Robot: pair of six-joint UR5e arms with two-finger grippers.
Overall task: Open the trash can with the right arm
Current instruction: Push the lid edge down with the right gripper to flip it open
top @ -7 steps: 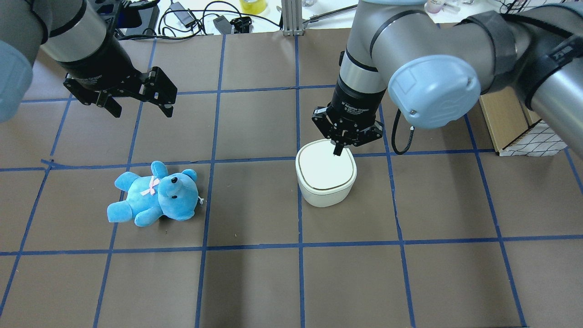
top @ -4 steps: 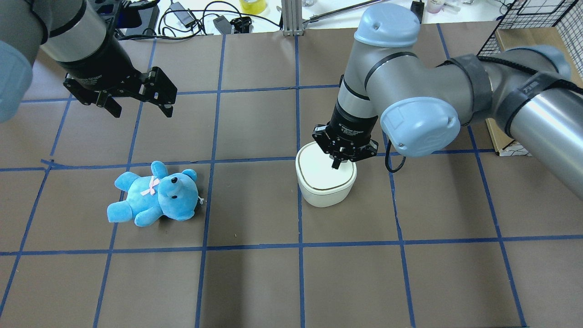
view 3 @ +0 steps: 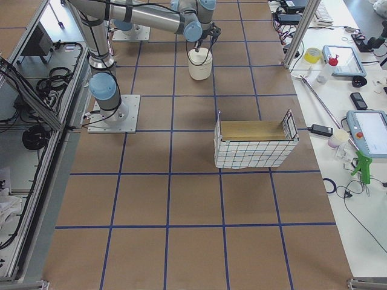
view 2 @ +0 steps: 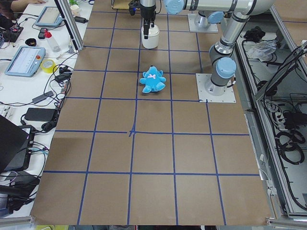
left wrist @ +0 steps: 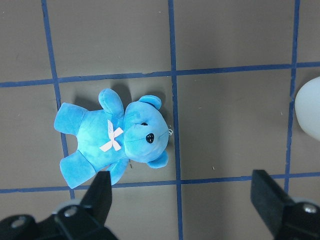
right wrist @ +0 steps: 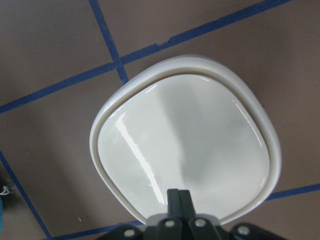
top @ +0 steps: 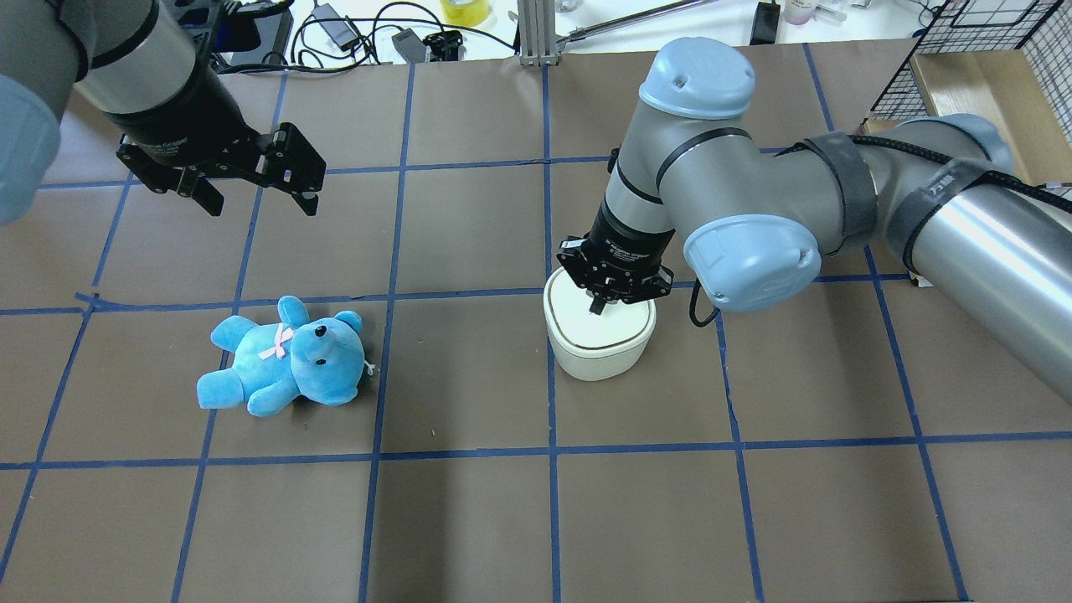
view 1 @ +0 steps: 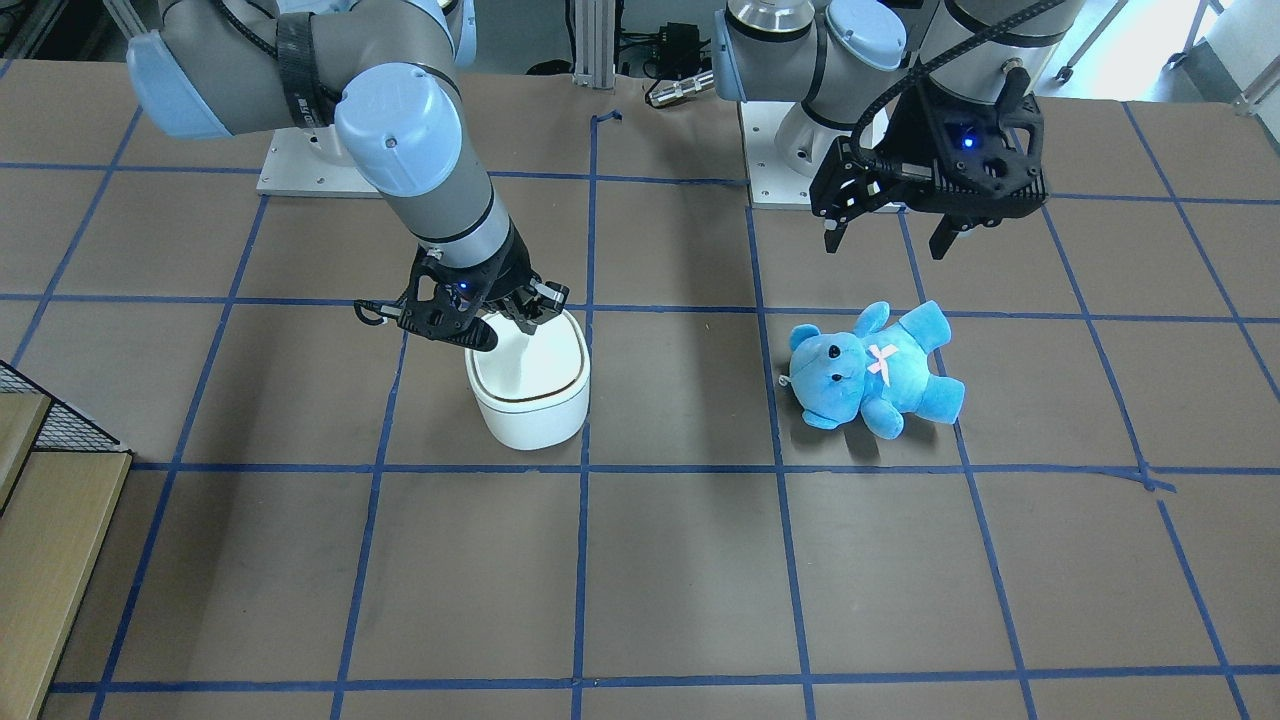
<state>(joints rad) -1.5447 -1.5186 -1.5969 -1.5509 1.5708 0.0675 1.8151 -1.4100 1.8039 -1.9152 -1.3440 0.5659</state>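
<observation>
The white trash can [top: 600,350] stands near the table's middle with its lid flat and closed; it also shows in the front view [view 1: 530,412] and the left wrist view [left wrist: 310,110]. My right gripper [top: 596,307] is shut and empty, pointing down, with its tips at or just above the middle of the lid [right wrist: 185,135]. It shows in the front view [view 1: 487,342] and the right wrist view [right wrist: 178,196]. I cannot tell if it touches the lid. My left gripper [top: 260,203] is open and empty, held high above the blue teddy bear [top: 285,356].
The teddy bear [left wrist: 115,140] lies on its back about one grid square to the left of the can. A wire-mesh box with cardboard [view 3: 254,145] stands off to my right. Cables and small devices [top: 352,33] line the far table edge.
My right arm has come down and toward the near side; its shut fingertips moved from the lid's far edge to its middle. The lid stays closed. The left arm has not moved.
</observation>
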